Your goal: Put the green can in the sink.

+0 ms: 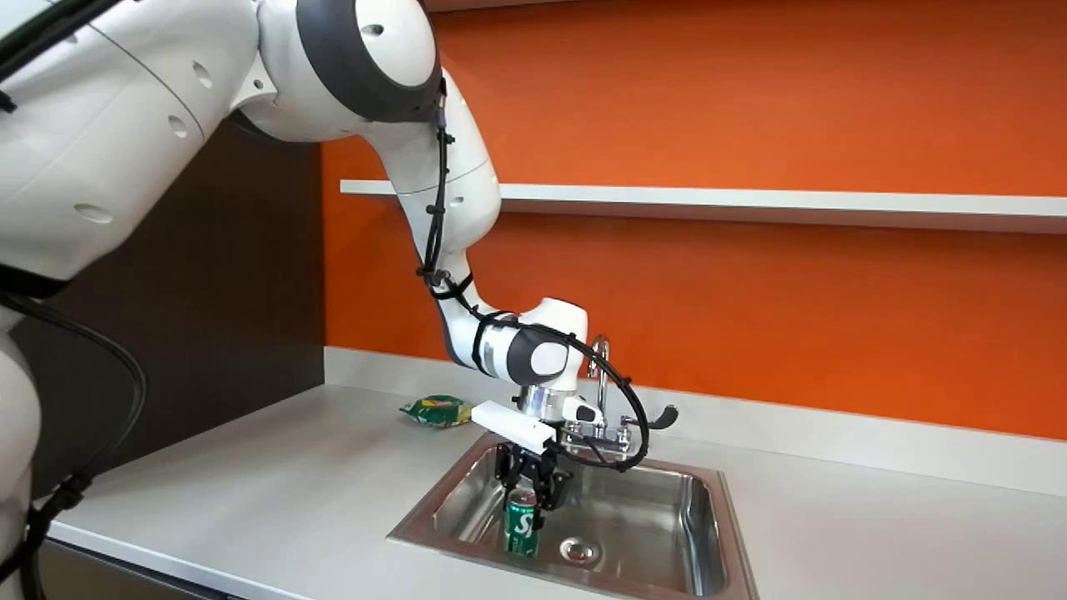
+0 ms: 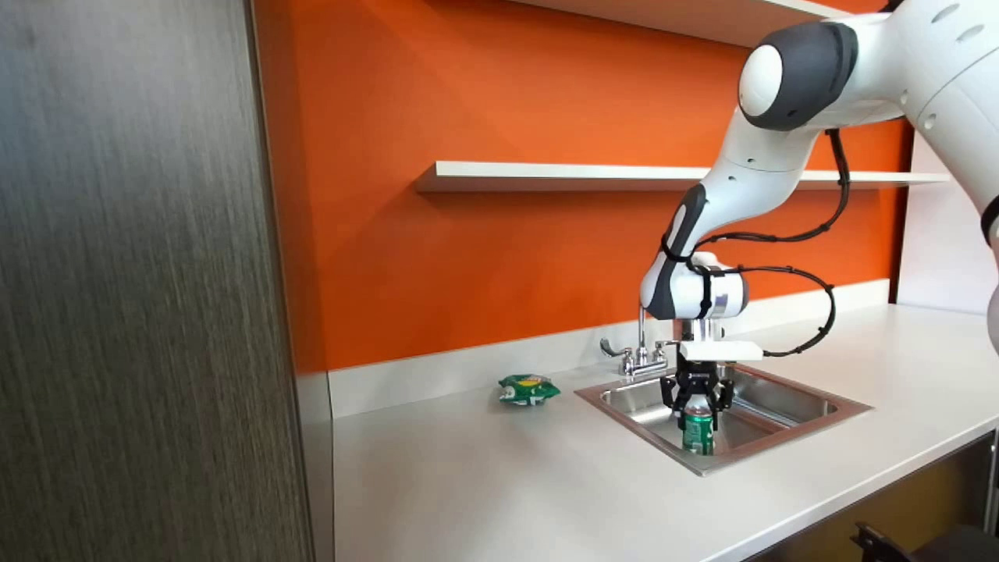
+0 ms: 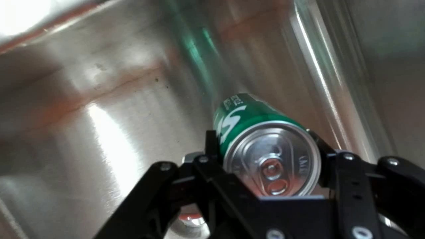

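Observation:
The green can (image 1: 522, 533) stands roughly upright inside the stainless-steel sink (image 1: 733, 542), at its near side beside the drain (image 1: 578, 550). Can (image 2: 698, 437) and sink (image 2: 780, 435) also show in an exterior view from another side. My gripper (image 1: 523, 510) points down over the can, one finger on each side of its upper part. In the wrist view the black fingers of the gripper (image 3: 264, 142) meet both sides of the can (image 3: 272, 159), below its silvery lid. The can's bottom is hidden, so I cannot tell if it touches the sink (image 3: 99, 83) floor.
A flat green packet (image 1: 438, 411) lies on the counter (image 1: 275, 492) beside the sink and also shows in an exterior view (image 2: 527, 389). The chrome faucet (image 2: 642, 351) stands behind the sink. A white shelf (image 1: 750, 197) runs along the orange wall.

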